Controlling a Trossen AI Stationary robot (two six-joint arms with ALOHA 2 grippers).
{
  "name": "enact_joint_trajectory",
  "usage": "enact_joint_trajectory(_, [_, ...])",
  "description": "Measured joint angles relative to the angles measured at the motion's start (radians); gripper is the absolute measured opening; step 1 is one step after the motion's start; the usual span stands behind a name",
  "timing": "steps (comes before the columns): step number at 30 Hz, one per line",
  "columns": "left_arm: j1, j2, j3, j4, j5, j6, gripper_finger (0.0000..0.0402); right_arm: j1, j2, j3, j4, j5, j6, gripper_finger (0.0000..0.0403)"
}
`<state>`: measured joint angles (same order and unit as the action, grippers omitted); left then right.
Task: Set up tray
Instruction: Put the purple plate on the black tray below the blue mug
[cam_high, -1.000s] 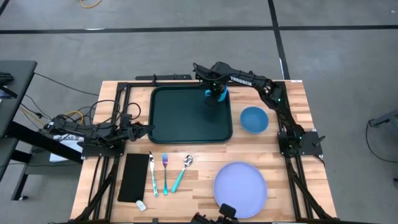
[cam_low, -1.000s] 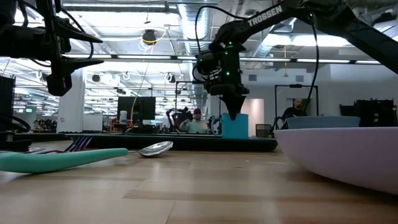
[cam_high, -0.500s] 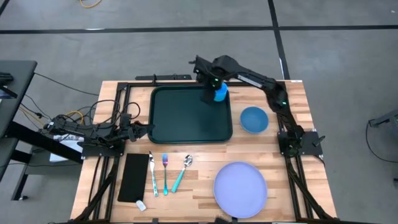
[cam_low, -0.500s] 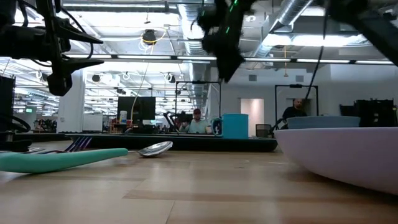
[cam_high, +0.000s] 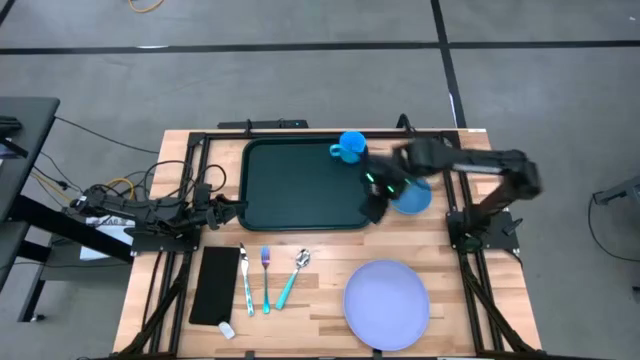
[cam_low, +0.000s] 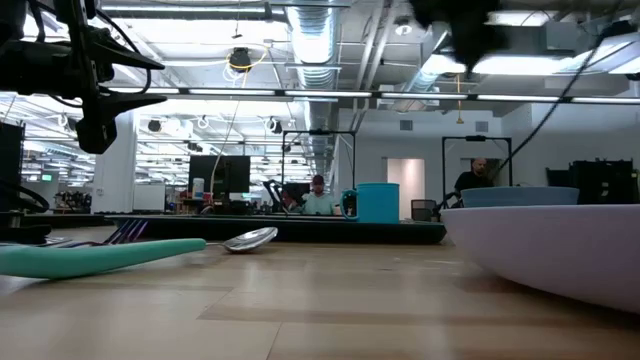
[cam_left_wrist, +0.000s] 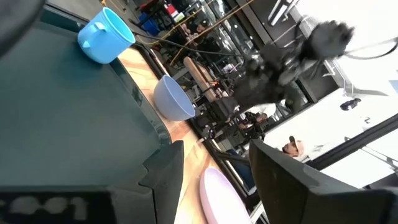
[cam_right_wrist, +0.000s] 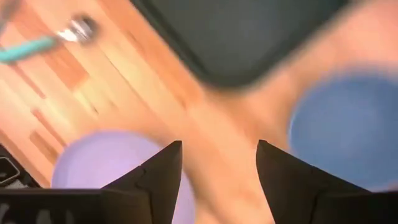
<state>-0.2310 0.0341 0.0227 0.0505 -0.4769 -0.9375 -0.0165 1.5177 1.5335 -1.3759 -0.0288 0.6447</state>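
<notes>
**Right arm free, over the bowl**

The right gripper (cam_high: 375, 205) hangs with fingers (cam_right_wrist: 155, 180) spread and empty between tray (cam_high: 300, 190) and blue bowl (cam_high: 410, 193), the purple plate likely the next pick. The blue cup (cam_high: 350, 147) stands in the tray's far right corner. Left gripper (cam_high: 232, 210) waits, parted, at the tray's left edge.

even overhead light falls on the table (cam_high: 330, 275), casting only soft, short shadows. the right arm (cam_high: 455, 162) smears with motion blur in the high view; its wrist view is blurred throughout. ceiling strip lights glare across the low view, foreground out of focus.
</notes>
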Motion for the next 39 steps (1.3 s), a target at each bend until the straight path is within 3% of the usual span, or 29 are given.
enact_joint_trajectory(7, [0.0,0.0,0.001,-0.003,0.028,-0.001,0.0171,0.225,-0.242,-0.424,0.141,-0.075,0.51,0.0193])
enact_joint_trajectory(15, [0.0,0.0,0.001,-0.001,0.028,-0.006,0.0171,0.502,-0.303,-0.627,0.364,-0.129,0.871,0.0193])
enact_joint_trajectory(24, [0.0,0.0,0.0,0.002,0.029,-0.008,0.0171,0.658,-0.251,-0.734,0.463,-0.163,0.961,0.0193])
enact_joint_trajectory(39, [0.0,0.0,0.0,0.006,0.031,-0.036,0.0171,0.659,-0.139,-0.854,0.731,-0.185,0.947,0.019])
